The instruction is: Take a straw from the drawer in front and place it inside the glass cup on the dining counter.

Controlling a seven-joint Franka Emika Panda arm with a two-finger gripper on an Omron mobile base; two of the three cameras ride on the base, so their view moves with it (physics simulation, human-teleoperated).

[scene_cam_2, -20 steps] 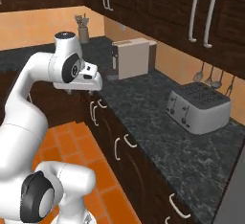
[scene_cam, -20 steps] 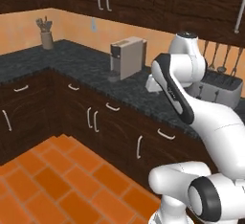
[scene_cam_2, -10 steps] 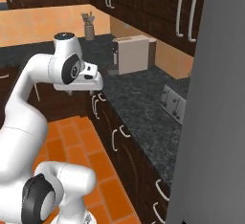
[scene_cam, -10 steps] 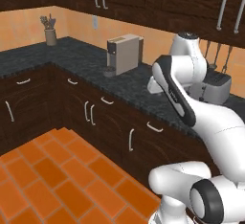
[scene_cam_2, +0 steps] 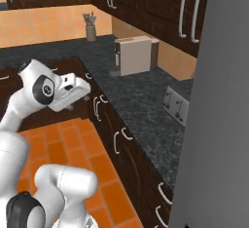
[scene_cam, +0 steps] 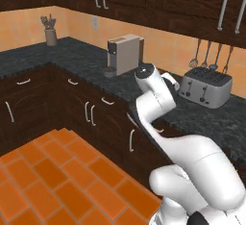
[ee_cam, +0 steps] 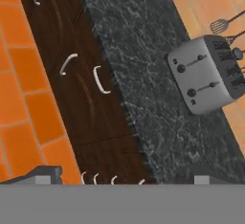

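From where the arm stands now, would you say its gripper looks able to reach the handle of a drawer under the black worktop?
Probably yes. The gripper is open and holds nothing, hanging over the worktop edge above the dark cabinet fronts, and nothing stands between it and the curved drawer handle below.

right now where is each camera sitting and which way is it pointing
Left base view: on the base behind the arm's left side, looking forward and down at the black worktop, coffee machine and toaster; the white arm rises at lower right.
Right base view: behind the arm's right side, looking along the same worktop toward the utensil holder; the arm stands at left, a grey slab at right.
Hand view: on the hand, looking down at the toaster, worktop and cabinet fronts; open gripper at the bottom.
All three share the toaster.
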